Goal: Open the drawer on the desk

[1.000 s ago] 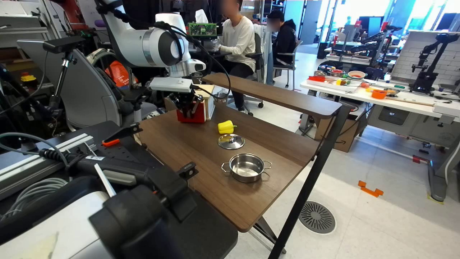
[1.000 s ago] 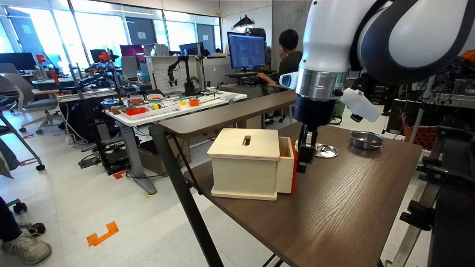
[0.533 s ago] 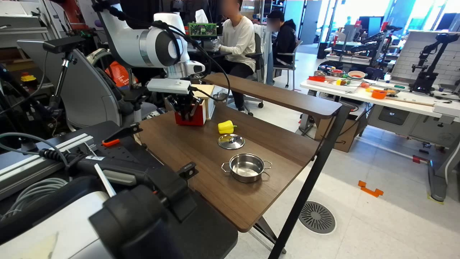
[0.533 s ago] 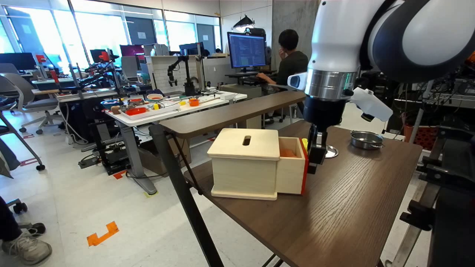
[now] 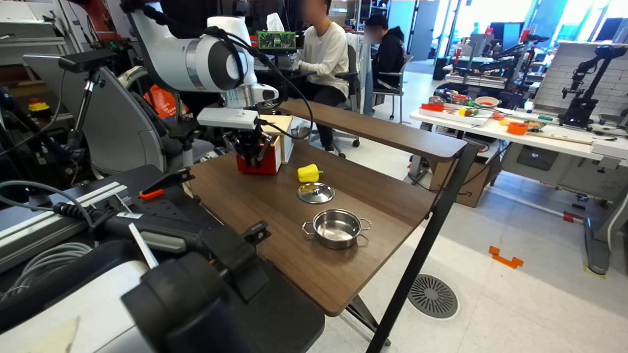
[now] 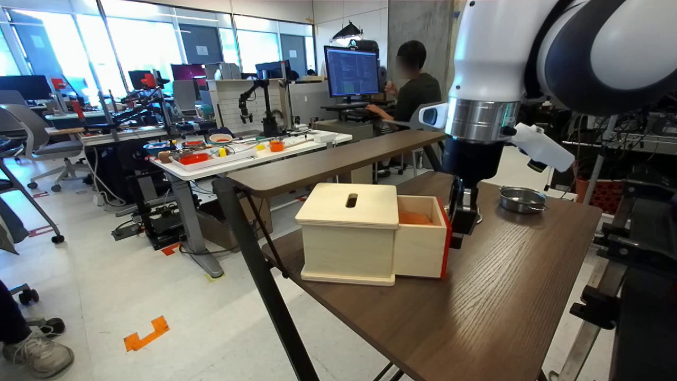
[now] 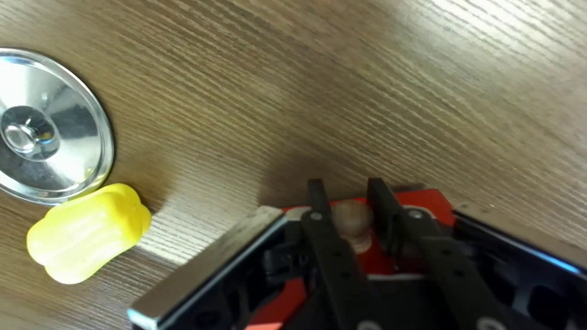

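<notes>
Hand (image 7: 347,197) pinches knob (image 7: 352,217) of drawer (image 6: 421,251) on table (image 6: 497,301); drawer partly out; yellow pepper (image 5: 307,173) near drawer, metal lid (image 5: 315,194) farther off.

- the drawer (image 6: 421,253) is fronted in red; its sides are toned pale cream, and orange is seen inside.
- the drawer knob (image 7: 352,217) is tinted muted brown.
- the drawer housing (image 6: 349,251) is toned the same pale cream.
- the desk (image 6: 502,307) is coloured brown and streaked with fine wood grain.
- the pepper (image 5: 308,173) is coloured bright yellow.
- the lid (image 5: 315,194) and the pot (image 5: 338,242) are finished in silver.
- the gripper (image 7: 347,188) is coloured mostly black.
</notes>
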